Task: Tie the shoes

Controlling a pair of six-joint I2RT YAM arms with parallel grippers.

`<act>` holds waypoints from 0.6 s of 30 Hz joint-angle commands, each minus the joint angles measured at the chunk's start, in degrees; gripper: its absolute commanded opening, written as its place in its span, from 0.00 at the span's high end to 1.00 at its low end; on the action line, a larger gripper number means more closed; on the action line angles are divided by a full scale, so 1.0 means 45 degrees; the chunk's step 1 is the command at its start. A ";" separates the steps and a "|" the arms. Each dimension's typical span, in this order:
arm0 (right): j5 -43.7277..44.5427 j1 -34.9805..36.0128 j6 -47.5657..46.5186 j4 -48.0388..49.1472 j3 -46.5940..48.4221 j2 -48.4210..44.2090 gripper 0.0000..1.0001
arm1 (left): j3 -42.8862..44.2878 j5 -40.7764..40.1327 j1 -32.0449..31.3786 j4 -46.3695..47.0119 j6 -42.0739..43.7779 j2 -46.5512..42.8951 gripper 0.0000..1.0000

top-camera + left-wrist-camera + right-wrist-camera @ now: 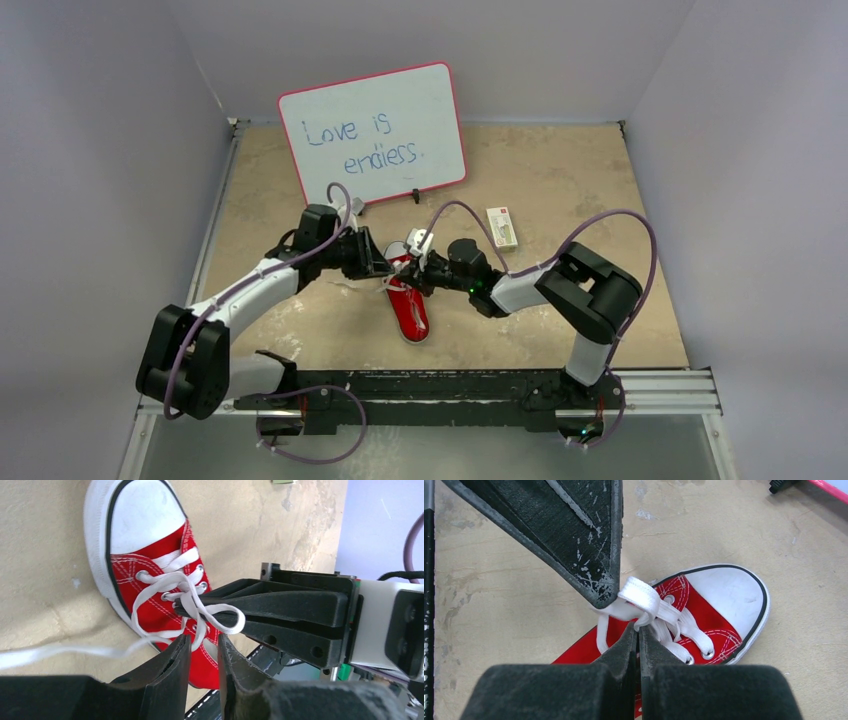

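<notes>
A small red sneaker point(410, 318) with a white toe cap lies on the tan table between both arms. Its white laces point(167, 587) are loosely crossed over the eyelets. My right gripper point(639, 630) is shut on a lace strand just above the tongue, and a loop point(640, 592) bulges over its tips. My left gripper point(204, 641) faces it from the other side with its jaws apart, and a lace strand hangs across the gap. One long lace end point(60, 652) trails off to the left. In the overhead view the two grippers, left point(384, 264) and right point(418, 272), meet over the shoe's upper half.
A pink-framed whiteboard point(372, 135) with writing stands at the back. A small white box point(501, 227) with a red mark lies right of the shoe. The black base rail point(450, 385) runs along the near edge, and grey walls close in both sides.
</notes>
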 commanded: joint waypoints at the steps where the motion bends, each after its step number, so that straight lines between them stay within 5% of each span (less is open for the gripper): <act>1: 0.0086 -0.0072 0.0254 0.0508 0.0132 -0.0330 1.00 | 0.0728 -0.1106 0.0076 -0.1500 0.0874 -0.0664 0.74; 9: 0.0091 -0.0354 0.0528 -0.1241 0.0293 -0.1925 1.00 | 0.3049 -0.3860 0.0076 -0.5720 0.3094 -0.0531 0.74; 18: 0.0058 -0.1310 0.1525 -0.6378 0.0937 -0.5336 1.00 | 0.2766 -0.3015 0.0076 -0.3885 0.2830 0.0389 0.75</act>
